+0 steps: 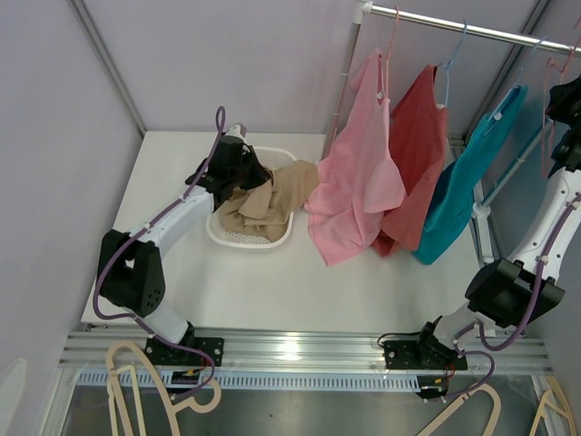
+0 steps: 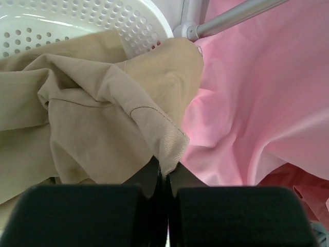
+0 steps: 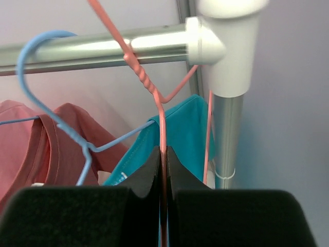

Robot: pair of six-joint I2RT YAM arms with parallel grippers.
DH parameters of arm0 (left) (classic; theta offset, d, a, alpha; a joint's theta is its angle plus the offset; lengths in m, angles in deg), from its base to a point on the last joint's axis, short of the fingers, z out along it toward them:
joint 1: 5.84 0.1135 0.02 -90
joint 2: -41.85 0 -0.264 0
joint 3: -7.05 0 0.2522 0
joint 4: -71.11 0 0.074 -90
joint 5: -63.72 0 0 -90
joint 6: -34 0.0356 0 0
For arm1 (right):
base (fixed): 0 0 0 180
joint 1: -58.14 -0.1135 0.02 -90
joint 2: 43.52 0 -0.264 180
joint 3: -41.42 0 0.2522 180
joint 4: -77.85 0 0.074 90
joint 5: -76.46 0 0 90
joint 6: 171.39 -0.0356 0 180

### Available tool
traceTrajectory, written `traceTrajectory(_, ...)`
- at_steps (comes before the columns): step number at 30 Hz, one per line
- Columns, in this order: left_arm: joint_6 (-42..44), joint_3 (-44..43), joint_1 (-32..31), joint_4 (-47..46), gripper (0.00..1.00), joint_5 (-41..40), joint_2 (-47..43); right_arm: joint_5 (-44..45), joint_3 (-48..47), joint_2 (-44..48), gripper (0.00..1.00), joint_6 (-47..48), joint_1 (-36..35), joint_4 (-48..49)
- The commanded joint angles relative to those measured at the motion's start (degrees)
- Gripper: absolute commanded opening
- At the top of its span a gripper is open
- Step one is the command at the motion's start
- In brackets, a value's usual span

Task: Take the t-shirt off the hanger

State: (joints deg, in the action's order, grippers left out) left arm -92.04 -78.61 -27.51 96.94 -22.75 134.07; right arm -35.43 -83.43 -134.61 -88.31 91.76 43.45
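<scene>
White tabletop (image 1: 227, 291), basket (image 1: 221, 238) on it: the beige t-shirt (image 1: 263, 211) is heaped there, spreading straight ahead of the left fingers (image 2: 145, 177), which are clamped on its hem. Right fingers (image 3: 146, 177) pinch the pink hanger (image 3: 161, 123) at the rail (image 3: 103, 49), well away from the basket.

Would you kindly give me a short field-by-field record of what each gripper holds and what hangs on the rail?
left gripper: shut on an edge of the tan shirt
tan shirt: heaped in the white basket, spilling over its rim
right gripper: shut on the wire of the pink hanger
pink hanger: held at the rail
hanging on the rail: pink shirt, red shirt, teal shirt
</scene>
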Motion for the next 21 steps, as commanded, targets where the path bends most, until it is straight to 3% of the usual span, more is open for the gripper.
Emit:
traceTrajectory(1, -0.4, 0.4, 0.0, -3.7, 0.01, 2.4, -0.3, -9.3, -2.5, -2.4, 0.01, -2.1, 1.7, 5.9)
traceTrajectory(10, 1.2, 2.5, -1.5, -4.7, 0.01, -0.8, -1.8, -16.1, 1.6, -3.4, 0.01, -3.2, 2.1, 7.1)
traceTrajectory(21, 3.0, 4.4, -2.8, -5.1, 0.01, -3.3, -3.6, -12.0, 6.1, 2.2, 0.01, -0.6, 2.1, 2.5)
